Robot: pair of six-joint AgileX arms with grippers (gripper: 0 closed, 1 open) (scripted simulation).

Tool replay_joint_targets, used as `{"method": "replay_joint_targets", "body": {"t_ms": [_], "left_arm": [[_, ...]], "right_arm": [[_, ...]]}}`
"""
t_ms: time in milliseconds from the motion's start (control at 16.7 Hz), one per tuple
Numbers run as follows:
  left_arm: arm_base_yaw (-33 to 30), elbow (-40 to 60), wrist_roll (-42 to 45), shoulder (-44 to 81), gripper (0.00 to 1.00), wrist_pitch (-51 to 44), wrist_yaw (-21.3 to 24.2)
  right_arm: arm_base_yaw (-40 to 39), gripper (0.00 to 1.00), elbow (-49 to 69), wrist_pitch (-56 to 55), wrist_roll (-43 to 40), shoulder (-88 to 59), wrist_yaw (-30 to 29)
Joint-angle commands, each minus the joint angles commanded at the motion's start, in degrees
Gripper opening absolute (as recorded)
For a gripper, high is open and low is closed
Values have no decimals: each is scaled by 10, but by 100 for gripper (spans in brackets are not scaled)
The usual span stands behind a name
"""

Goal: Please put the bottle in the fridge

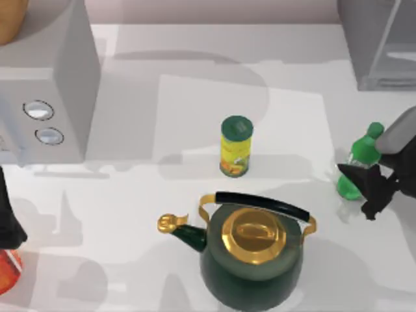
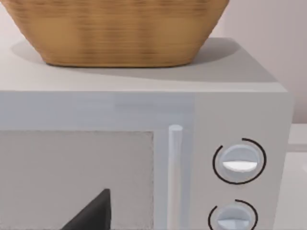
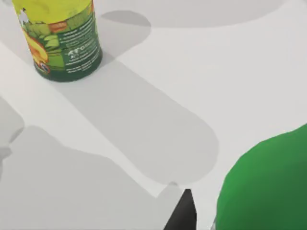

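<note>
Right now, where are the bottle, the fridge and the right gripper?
bottle (image 1: 354, 185), top view, on its green body.
fridge (image 1: 380, 45), top view, on the pale door panel at the table's back right.
right gripper (image 1: 367, 188), top view, between its dark fingertips beside the bottle.

The scene is evenly and brightly lit, and the white surface (image 1: 292, 117) is rendered pale with no blown-out glare. Soft grey shadows are cast across it: a rounded one is thrown behind the yellow can (image 1: 235, 146), and broader overlapping patches are seen around the kettle (image 1: 250, 257). A gentle sheen is carried by the kettle's brass lid. In the right wrist view a long soft-edged shadow is laid beside the can, while the green bottle (image 3: 268, 187) is shown close and blurred. The basket (image 2: 115, 28) in the left wrist view is slightly soft.
</note>
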State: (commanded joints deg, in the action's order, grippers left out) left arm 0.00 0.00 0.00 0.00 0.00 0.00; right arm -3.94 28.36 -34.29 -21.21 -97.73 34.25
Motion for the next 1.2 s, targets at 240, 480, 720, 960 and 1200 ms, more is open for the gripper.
{"method": "replay_joint_targets", "body": {"t_ms": [240, 480, 720, 960, 1200], "left_arm": [[0, 0, 0, 0, 100, 0, 0], [0, 0, 0, 0, 100, 0, 0], [0, 0, 0, 0, 100, 0, 0], [0, 0, 0, 0, 100, 0, 0], [0, 0, 0, 0, 100, 0, 0]], "right_arm": [[0, 1, 0, 0, 0, 0, 0], [20, 1, 9, 21, -14, 2, 14], [93, 1, 45, 133, -78, 24, 68], [177, 1, 88, 275, -157, 60, 132], [218, 1, 108, 332, -200, 86, 165]]}}
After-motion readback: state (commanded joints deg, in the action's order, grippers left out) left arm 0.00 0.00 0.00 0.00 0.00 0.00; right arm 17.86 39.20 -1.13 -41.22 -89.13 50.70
